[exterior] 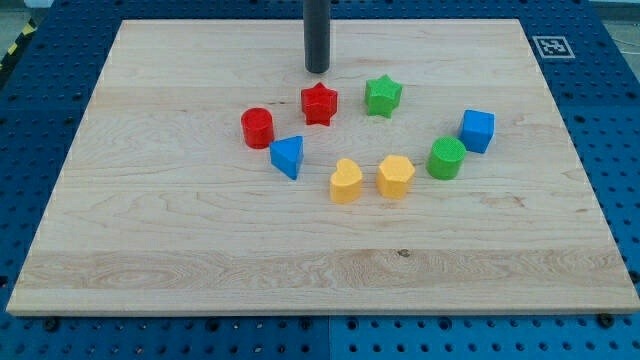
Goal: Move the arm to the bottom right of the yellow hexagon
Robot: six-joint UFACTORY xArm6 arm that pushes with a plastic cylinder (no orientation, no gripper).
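Camera view shows my tip (317,70) resting on the wooden board (150,250) near the view's top, just left of centre. The arm ends in a plain dark rod, so there are no jaws to open or close, and it has hold of nothing; the tip touches no block.

Closest to the tip is the red star (319,103), just below it in the view, with a small gap of bare wood between them. The green star (382,95) sits to the right of the red star, apart from it. The red cylinder (257,128) lies down and to the left of the tip, and the blue triangular block (287,156) is just beside that cylinder, at its lower right; whether they touch I cannot tell.

Further down the view come 2 yellow blocks side by side with a narrow gap: the yellow heart (346,181) on the left and the yellow hexagon (396,176) on the right. The hexagon is well below and to the right of the tip. To the hexagon's right stands the green cylinder (446,158), and the blue cube (477,130) sits close to that cylinder's upper right.

Together the 8 blocks form a loose ring around the middle of the board.
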